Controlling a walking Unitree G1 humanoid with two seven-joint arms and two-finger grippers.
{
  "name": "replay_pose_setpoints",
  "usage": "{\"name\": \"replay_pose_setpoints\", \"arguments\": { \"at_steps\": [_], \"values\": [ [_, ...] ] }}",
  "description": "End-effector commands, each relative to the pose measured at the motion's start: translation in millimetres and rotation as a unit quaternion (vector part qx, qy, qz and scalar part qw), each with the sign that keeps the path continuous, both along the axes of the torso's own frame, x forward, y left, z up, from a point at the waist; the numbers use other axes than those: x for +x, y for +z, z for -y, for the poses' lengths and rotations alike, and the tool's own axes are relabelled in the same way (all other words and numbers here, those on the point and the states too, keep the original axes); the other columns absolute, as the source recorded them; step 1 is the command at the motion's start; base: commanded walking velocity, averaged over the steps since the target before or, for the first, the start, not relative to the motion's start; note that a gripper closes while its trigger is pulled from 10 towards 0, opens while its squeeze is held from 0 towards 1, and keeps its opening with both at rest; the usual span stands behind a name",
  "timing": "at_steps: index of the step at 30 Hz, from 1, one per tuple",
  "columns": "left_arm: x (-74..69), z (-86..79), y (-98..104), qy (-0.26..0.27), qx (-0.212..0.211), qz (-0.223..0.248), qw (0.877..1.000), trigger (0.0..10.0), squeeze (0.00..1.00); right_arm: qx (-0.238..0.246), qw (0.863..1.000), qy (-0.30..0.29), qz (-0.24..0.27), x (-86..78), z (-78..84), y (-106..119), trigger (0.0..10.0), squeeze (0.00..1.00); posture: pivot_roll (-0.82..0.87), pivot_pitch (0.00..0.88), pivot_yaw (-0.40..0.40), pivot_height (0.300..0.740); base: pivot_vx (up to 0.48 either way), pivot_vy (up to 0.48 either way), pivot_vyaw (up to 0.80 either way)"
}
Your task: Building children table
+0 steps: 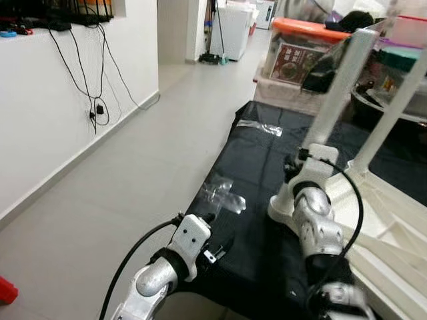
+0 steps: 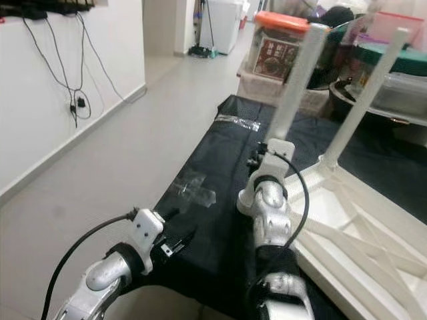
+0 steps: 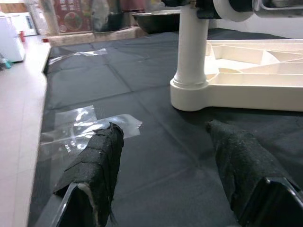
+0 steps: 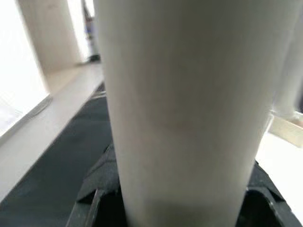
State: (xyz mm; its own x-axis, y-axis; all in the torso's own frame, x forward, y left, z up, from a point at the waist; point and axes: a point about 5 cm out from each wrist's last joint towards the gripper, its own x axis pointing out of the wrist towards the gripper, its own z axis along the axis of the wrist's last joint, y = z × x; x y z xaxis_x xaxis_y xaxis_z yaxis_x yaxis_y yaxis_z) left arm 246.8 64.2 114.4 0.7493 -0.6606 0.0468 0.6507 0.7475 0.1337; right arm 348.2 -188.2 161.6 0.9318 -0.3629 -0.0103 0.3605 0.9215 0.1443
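On the black cloth (image 1: 253, 220) the upturned top (image 1: 393, 227) has two legs standing — right gripper (image 4: 180, 208) clamps the near leg (image 1: 337, 87), left gripper (image 3: 165, 165) hovers wide open, so more legs probably remain.

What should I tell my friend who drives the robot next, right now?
Right pincer: shut around the near white table leg, low down by its socket.
Left pincer: open, holding nothing, low over the black cloth beside some clear tape.
The white tabletop lies upside down on the cloth. Two legs stand up from it; the far leg is one of them.
Left to do: I cannot tell if the held leg is tight, and other corners are out of sight.
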Motion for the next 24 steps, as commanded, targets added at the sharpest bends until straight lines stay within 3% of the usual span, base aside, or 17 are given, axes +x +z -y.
{"name": "replay_pose_setpoints", "arguments": {
  "at_steps": [1, 2, 3, 4, 7, 10, 11, 12, 13, 14, 16, 17, 19, 21, 22, 23, 24],
  "values": [
    [-0.1, 2.7, 1.8, -0.008, -0.001, -0.002, 1.0, 10.0, 0.0, 0.025, 0.997, -0.056, -0.039, -10.2, 18.3, -19.1, 0.0, 0.0, 0.16, 0.0, -0.12, 0.74, 0.0, 0.0, 0.0],
    [0.0, 2.9, 2.4, -0.006, -0.001, 0.0, 1.0, 10.0, 0.0, 0.051, 0.997, -0.052, -0.033, -11.7, -3.4, -20.9, 2.8, 0.0, 0.17, 0.0, -0.122, 0.74, 0.0, 0.0, 0.0],
    [0.0, 2.9, 2.4, -0.006, -0.001, 0.0, 1.0, 10.0, 0.0, 0.051, 0.997, -0.052, -0.033, -11.7, -3.4, -20.9, 2.8, 0.0, 0.17, 0.0, -0.122, 0.74, 0.0, 0.0, 0.0],
    [0.2, 2.6, 2.8, -0.006, -0.001, 0.0, 1.0, 10.0, 0.0, 0.058, 0.998, -0.021, -0.018, -7.8, -15.1, -17.9, 10.0, 1.0, 0.17, 0.0, -0.125, 0.74, 0.0, 0.0, 0.0],
    [0.3, 2.2, 3.2, -0.005, 0.0, 0.001, 1.0, 10.0, 0.0, 0.07, 0.996, 0.058, 0.027, 0.9, -34.0, -9.9, 10.0, 1.0, 0.17, 0.0, -0.125, 0.74, 0.0, 0.0, 0.0],
    [0.4, 1.9, 3.4, -0.004, -0.001, 0.001, 1.0, 10.0, 0.0, 0.049, 0.99, 0.111, 0.065, 6.2, -35.9, -0.3, 10.0, 1.0, 0.17, 0.0, -0.125, 0.74, 0.0, 0.0, 0.0],
    [0.6, 2.0, 3.6, -0.004, -0.001, 0.001, 1.0, 10.0, 0.0, 0.049, 0.984, 0.154, 0.073, 8.6, -33.0, 1.1, 10.0, 0.0, 0.17, 0.0, -0.124, 0.74, 0.0, 0.0, 0.0],
    [0.6, 2.0, 3.6, -0.004, -0.001, 0.001, 1.0, 10.0, 0.0, 0.049, 0.984, 0.154, 0.073, 8.6, -33.0, 1.1, 10.0, 0.0, 0.17, 0.0, -0.124, 0.74, 0.0, 0.0, 0.0],
    [1.2, 2.2, 4.0, -0.004, -0.002, 0.001, 1.0, 10.0, 0.0, 0.032, 0.967, 0.244, 0.065, 9.1, -26.1, 2.7, 10.0, 0.0, 0.16, 0.0, -0.121, 0.74, 0.0, 0.0, 0.0],
    [1.2, 2.2, 4.0, -0.004, -0.002, 0.001, 1.0, 10.0, 0.0, 0.032, 0.967, 0.244, 0.065, 9.1, -26.1, 2.7, 10.0, 0.0, 0.16, 0.0, -0.121, 0.74, 0.0, 0.0, 0.0],
    [1.6, 2.7, 4.0, -0.005, -0.002, 0.001, 1.0, 10.0, 0.0, 0.013, 0.93, 0.365, 0.035, 6.4, -17.0, 0.7, 10.0, 0.0, 0.16, 0.0, -0.121, 0.74, 0.0, 0.0, 0.0],
    [1.6, 2.7, 4.0, -0.005, -0.002, 0.001, 1.0, 10.0, 0.0, 0.013, 0.93, 0.365, 0.035, 6.4, -17.0, 0.7, 10.0, 0.0, 0.16, 0.0, -0.121, 0.74, 0.0, 0.0, 0.0],
    [1.6, 3.4, 3.7, -0.006, -0.002, 0.0, 1.0, 10.0, 0.0, -0.007, 0.894, 0.447, 0.004, 0.1, -11.7, -1.7, 10.0, 0.0, 0.16, 0.0, -0.121, 0.74, 0.0, 0.0, 0.0],
    [1.6, 3.4, 3.7, -0.006, -0.002, 0.0, 1.0, 10.0, 0.0, -0.007, 0.894, 0.447, 0.004, 0.1, -11.7, -1.7, 10.0, 0.0, 0.16, 0.0, -0.121, 0.74, 0.0, 0.0, 0.0],
    [1.9, 3.7, 3.8, -0.006, -0.002, 0.0, 1.0, 10.0, 0.0, -0.02, 0.87, 0.492, -0.009, -2.9, -10.4, -1.6, 10.0, 0.0, 0.16, 0.0, -0.129, 0.74, 0.0, 0.0, 0.0],
    [2.2, 4.1, 3.7, -0.004, -0.001, 0.002, 1.0, 10.0, 0.0, -0.038, 0.809, 0.586, -0.031, -5.4, -15.1, 1.0, 10.0, 0.0, 0.18, 0.0, -0.14, 0.74, 0.0, 0.0, 0.0],
    [2.2, 4.1, 3.7, -0.004, -0.001, 0.002, 1.0, 10.0, 0.0, -0.038, 0.809, 0.586, -0.031, -5.4, -15.1, 1.0, 10.0, 0.0, 0.18, 0.0, -0.14, 0.74, 0.0, 0.0, 0.0]
  ]
}}
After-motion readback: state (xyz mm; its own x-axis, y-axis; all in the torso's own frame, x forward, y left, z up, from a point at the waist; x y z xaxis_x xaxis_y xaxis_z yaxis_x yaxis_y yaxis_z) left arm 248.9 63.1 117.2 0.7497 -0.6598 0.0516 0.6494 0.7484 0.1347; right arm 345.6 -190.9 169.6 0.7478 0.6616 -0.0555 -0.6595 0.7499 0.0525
